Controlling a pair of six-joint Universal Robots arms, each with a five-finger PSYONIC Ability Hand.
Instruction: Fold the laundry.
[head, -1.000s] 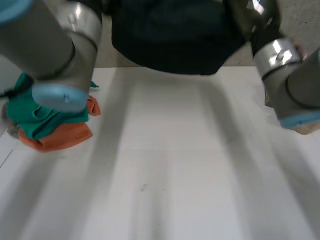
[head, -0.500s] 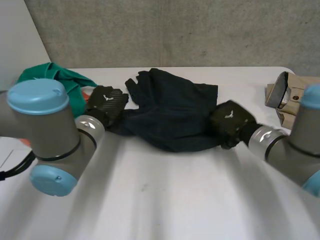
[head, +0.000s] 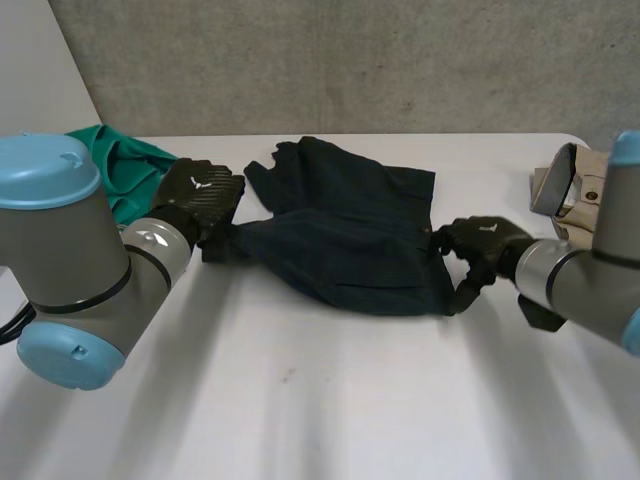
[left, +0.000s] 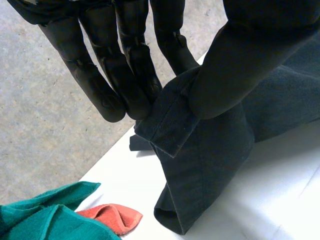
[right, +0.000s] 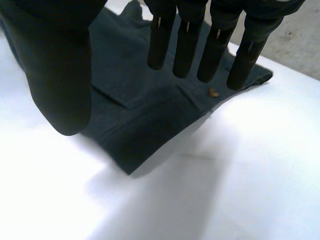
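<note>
Between my left hand's thumb and straight fingers a hemmed corner of the dark garment is pinched, and the cloth hangs in a bunched fold from that grasp down to the white table. Just past my fingertips on that side lie a green cloth and an orange one, apart from the garment.

From that corner the garment runs crosswise in front of me, its long axis side to side, and ends under my right hand. That hand is released: its fingers are straight, the thumb stands wide of them, and the cloth lies flat beneath, its near corner just beyond the thumb. Whether those fingertips brush the fabric I cannot quite tell; it looks like a hover.

So my left holds one end and my right is the nearer hand to the other, loose end. I judge the next move calls for my right to draw away from that edge, while my left moves its end of the garment. Well beyond my right hand, a beige garment sits at the table's far corner.
</note>
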